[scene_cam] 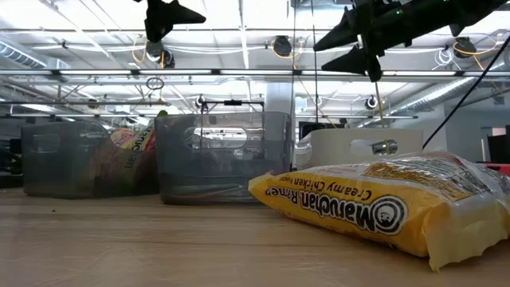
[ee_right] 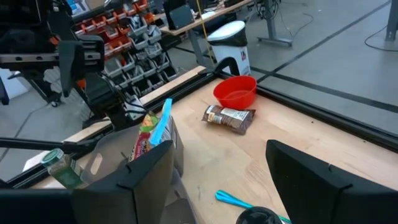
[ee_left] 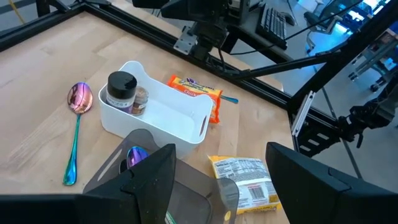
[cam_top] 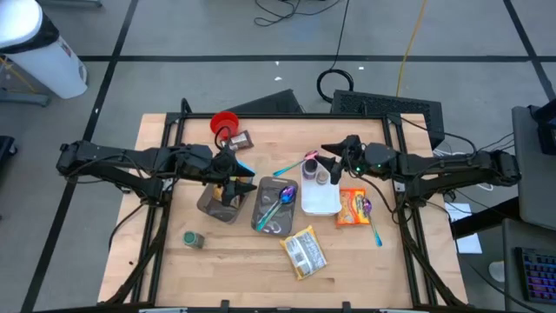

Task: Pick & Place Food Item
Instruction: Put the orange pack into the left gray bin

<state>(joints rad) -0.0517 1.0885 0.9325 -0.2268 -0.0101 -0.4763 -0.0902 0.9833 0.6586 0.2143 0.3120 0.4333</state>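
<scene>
The yellow noodle packet (scene_cam: 382, 209), printed "Maruchan Ramen Creamy Chicken", lies flat on the table in front of the white bin (cam_top: 320, 198). Left gripper (cam_top: 233, 178) and right gripper (cam_top: 328, 156) hover nearby, fingers apart, empty.

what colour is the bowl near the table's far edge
Red bowl, clearest in the right wrist view.

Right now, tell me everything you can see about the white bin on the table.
The white bin is a small oblong tub, seemingly plastic, with rounded corners and a handle slot in one end wall. It sits upright on the wooden table, between the grey bin and the orange snack packet. Two small jars stand at one end; the rest looks empty.
</scene>
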